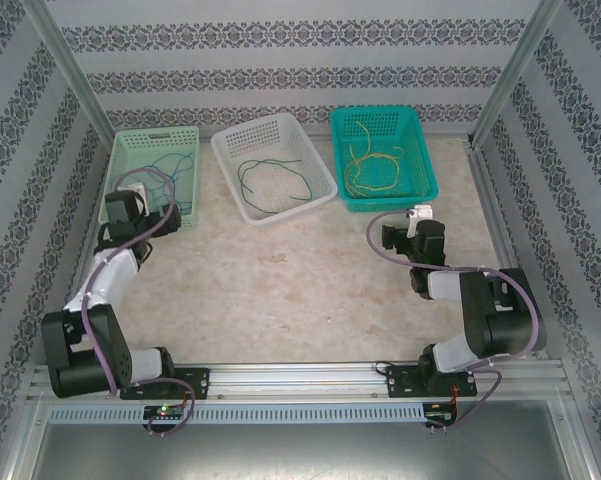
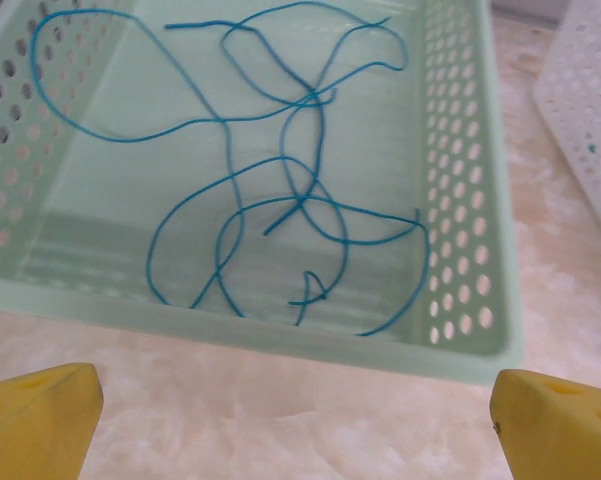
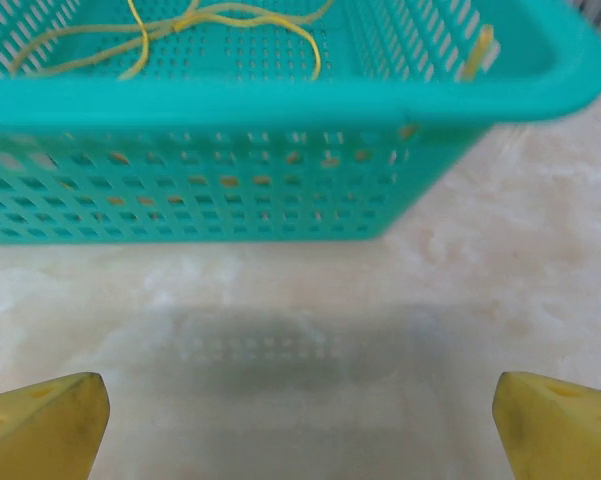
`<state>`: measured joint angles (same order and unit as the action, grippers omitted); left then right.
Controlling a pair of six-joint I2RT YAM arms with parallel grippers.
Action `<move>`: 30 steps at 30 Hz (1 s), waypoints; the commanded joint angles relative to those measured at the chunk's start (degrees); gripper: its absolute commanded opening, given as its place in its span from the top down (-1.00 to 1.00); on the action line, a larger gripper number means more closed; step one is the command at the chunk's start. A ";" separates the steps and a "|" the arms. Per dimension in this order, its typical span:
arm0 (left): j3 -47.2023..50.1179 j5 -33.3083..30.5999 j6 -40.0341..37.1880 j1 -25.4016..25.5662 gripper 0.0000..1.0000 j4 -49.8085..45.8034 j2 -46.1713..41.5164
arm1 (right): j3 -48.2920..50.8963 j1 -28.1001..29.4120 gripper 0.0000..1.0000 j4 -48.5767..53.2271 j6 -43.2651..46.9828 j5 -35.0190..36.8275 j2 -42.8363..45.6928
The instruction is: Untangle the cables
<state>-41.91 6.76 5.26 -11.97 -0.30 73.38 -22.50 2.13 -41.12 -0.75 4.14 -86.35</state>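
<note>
The cables lie sorted by colour in three baskets. Blue cables [image 1: 166, 172] [image 2: 298, 203] curl loosely in the pale green basket [image 1: 155, 135] [image 2: 280, 335]. A green cable [image 1: 270, 176] lies in the white basket [image 1: 248, 133]. Yellow cables [image 1: 375, 170] [image 3: 220, 12] sit in the teal basket [image 1: 375, 110] [image 3: 280, 100]. My left gripper [image 1: 137, 187] [image 2: 298, 400] hovers open just before the pale green basket's near rim, nothing between its yellow fingers [image 2: 40, 410]. My right gripper [image 1: 418, 212] [image 3: 300, 410] stands open over bare table in front of the teal basket, holding nothing.
The three baskets stand in a row along the back of the marbled table [image 1: 280, 280]. Patterned walls and metal posts [image 1: 75, 75] close in the sides. The white basket's corner [image 2: 590, 110] appears right of the pale green one. Purple arm leads loop beside both wrists.
</note>
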 commanded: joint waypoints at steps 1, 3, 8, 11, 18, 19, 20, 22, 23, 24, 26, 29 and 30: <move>3.13 -4.31 -4.19 3.17 -0.99 13.25 -1.27 | 0.10 -1.29 -0.96 -9.52 -0.80 -2.82 -0.04; 4.63 -6.91 -5.19 4.49 -0.99 13.75 -0.95 | 0.03 -1.34 -0.96 -8.39 -0.86 -3.00 0.16; 12.66 -7.83 -5.34 6.34 -0.99 26.12 0.17 | 0.21 -1.43 -0.96 -9.52 -0.83 -3.01 -0.08; 10.70 -6.93 -5.33 6.41 -0.99 24.02 2.56 | 0.13 -1.41 -0.96 -9.20 -0.88 -3.00 -0.02; 14.62 -3.26 -2.31 8.81 -0.99 32.30 3.27 | 0.10 -1.43 -0.96 -8.89 -0.74 -3.04 0.09; 15.00 -5.29 -3.02 9.65 -0.99 33.23 4.21 | 0.09 -1.43 -0.96 -8.97 -0.78 -3.05 0.06; 15.72 -5.17 -3.06 9.90 -0.99 35.32 5.33 | 0.10 -1.43 -0.96 -8.95 -0.79 -3.01 0.12; 16.67 -5.50 -3.45 10.65 -0.99 38.04 7.86 | 0.19 -1.32 -0.97 -8.97 -0.69 -2.96 0.21; 16.83 -6.09 -3.76 11.13 -0.99 39.25 8.78 | 0.20 -1.34 -0.96 -9.05 -0.70 -2.87 0.15; 17.34 -6.64 -4.61 11.78 -0.99 40.96 9.74 | 0.26 -1.26 -0.96 -9.08 -0.64 -2.94 0.20; 17.85 -8.04 -5.58 12.92 -0.99 44.13 12.08 | 0.18 -1.08 -0.96 -9.06 -0.46 -2.71 0.20; 18.94 -10.80 -5.53 13.81 -0.99 49.30 15.61 | 0.18 -1.08 -0.96 -8.93 -0.51 -2.54 0.20; 19.71 -10.89 -5.77 13.81 -0.99 51.44 16.32 | 0.18 -1.07 -0.96 -8.97 -0.52 -2.56 0.16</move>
<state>-23.64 -1.10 0.62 1.26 41.32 88.33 -22.26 0.97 -47.92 -1.10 2.09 -86.63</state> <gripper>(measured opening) 0.996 0.982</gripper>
